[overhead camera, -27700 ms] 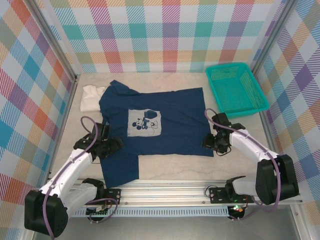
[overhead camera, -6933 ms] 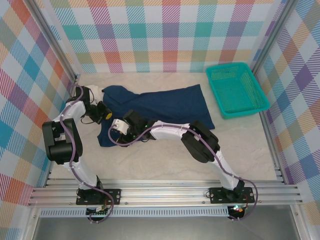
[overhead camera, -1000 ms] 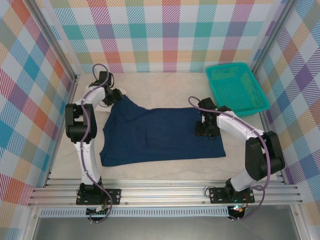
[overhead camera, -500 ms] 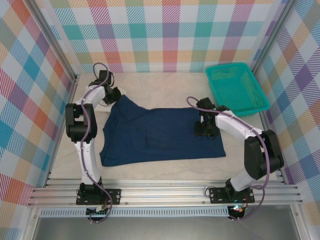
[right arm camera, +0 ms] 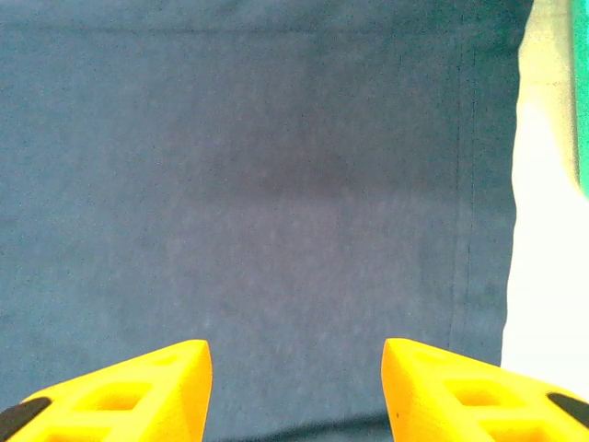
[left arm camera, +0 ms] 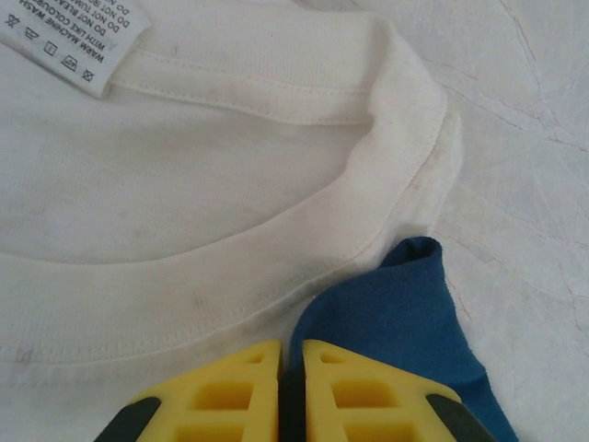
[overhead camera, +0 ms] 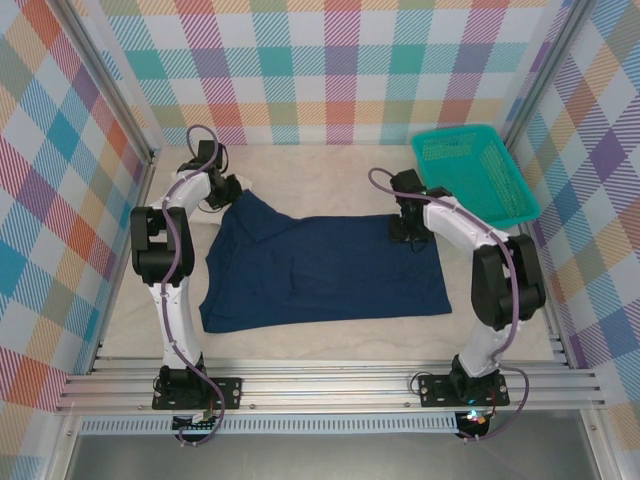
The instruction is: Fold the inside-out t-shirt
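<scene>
the t-shirt [overhead camera: 320, 272] lies flat in the middle of the table [overhead camera: 330, 345]. it is soft and light, so i think it will sag and wrinkle when lifted. the left claw [left arm camera: 281, 391] is clenched at the far left sleeve tip and seems to pinch it, beside a white shirt [left arm camera: 184, 184]. the right claw [right arm camera: 294, 387] is released over the far right corner. the corners or hems look best to hold.

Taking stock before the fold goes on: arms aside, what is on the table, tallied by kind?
Shirts: 2 (navy t-shirt, white shirt)
Baskets: 1 (teal basket)
Total: 3
</scene>
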Robot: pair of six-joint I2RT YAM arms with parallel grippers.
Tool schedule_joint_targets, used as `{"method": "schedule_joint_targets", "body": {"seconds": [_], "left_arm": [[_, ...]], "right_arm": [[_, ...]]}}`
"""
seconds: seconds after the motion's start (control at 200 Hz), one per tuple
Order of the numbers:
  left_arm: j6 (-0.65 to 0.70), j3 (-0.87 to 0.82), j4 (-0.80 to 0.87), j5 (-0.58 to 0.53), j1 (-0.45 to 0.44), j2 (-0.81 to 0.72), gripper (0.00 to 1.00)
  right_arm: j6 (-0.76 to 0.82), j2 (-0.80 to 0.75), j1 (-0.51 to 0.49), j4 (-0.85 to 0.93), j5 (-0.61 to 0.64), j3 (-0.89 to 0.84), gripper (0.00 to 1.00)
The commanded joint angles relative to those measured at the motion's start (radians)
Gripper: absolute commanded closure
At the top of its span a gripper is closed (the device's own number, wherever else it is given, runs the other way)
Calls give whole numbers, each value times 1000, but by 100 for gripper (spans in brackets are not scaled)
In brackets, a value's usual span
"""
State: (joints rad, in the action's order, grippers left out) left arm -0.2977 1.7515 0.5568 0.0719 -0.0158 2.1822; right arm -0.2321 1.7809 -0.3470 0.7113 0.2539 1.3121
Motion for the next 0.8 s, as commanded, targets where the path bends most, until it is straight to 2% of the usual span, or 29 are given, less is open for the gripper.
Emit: {"method": "schedule_joint_targets", "body": {"seconds": [0.0,0.29,0.69,0.795], "left_arm": [[20,37,34,-18,14,-38,86],[28,49,46,-28,16,-39,81],[23,48,42,2,16,-41,100],[18,47,44,11,16,-59,100]], "right_arm": [[34,49,1,-8,3,56,49],[42,95,5,-10,0,85,49],[37,98,7,-17,-4,64,49],[40,98,7,-15,-4,78,49]]}}
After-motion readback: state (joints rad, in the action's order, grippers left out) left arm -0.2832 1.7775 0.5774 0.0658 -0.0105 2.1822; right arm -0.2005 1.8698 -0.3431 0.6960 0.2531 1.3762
